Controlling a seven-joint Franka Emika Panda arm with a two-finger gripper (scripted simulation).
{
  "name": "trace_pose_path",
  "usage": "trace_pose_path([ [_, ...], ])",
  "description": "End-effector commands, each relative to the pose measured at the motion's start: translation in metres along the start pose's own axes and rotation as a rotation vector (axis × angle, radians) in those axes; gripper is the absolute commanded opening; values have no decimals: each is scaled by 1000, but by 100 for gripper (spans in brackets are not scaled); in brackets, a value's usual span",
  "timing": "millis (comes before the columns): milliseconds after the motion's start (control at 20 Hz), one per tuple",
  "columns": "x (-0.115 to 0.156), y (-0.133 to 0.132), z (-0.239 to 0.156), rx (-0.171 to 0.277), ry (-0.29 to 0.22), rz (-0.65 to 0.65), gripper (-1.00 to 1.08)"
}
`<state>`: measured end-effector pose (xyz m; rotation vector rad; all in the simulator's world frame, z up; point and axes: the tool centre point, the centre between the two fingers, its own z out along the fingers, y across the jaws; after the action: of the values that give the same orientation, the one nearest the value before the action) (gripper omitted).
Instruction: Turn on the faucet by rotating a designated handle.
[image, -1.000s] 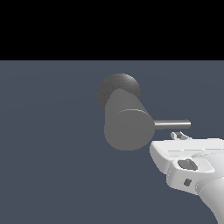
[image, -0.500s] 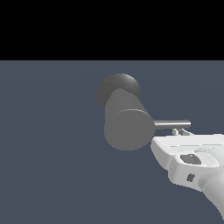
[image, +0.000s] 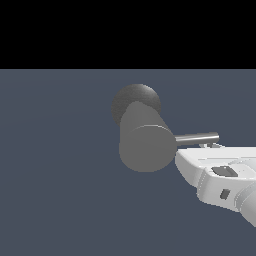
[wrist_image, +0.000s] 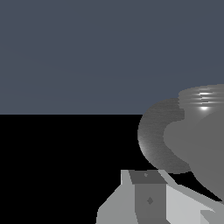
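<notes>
The faucet (image: 146, 145) sits near the middle of the exterior view: a thick grey cylinder whose flat round face looks toward the camera, with a darker dome behind it at about 11 o'clock. Its handle (image: 197, 138) is the thin rod sticking out of the body toward 3 o'clock, roughly level. The end effector (image: 211, 146) has its white body at about 4 o'clock from the cylinder, and its fingertips just reach the underside of the rod near the rod's outer end. They touch the rod, but the fingers are so hidden behind the hand that I cannot tell how far they are spread or whether they hold anything.

The wrist view shows the faucet's rounded body close up, and parts of the fingers along the bottom.

The step in hand looks like the push on the handle, with the turn just started. The next move calls for firm contact on the rod near its free end, and a further push that swings it about the cylinder's axis, following the arc so the fingertips do not slip off the tip
</notes>
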<state>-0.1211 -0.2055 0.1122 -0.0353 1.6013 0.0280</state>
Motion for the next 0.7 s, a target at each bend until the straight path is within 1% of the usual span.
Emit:
trace_pose_path([
  [0, -26, -1, 1, 3, -31, -11, -100],
  [100, -29, -2, 1, 3, -31, -11, -100],
  [150, -2, 0, 0, -3, 10, 3, -100],
  [650, -38, 7, 0, -1, -6, -3, -100],
])
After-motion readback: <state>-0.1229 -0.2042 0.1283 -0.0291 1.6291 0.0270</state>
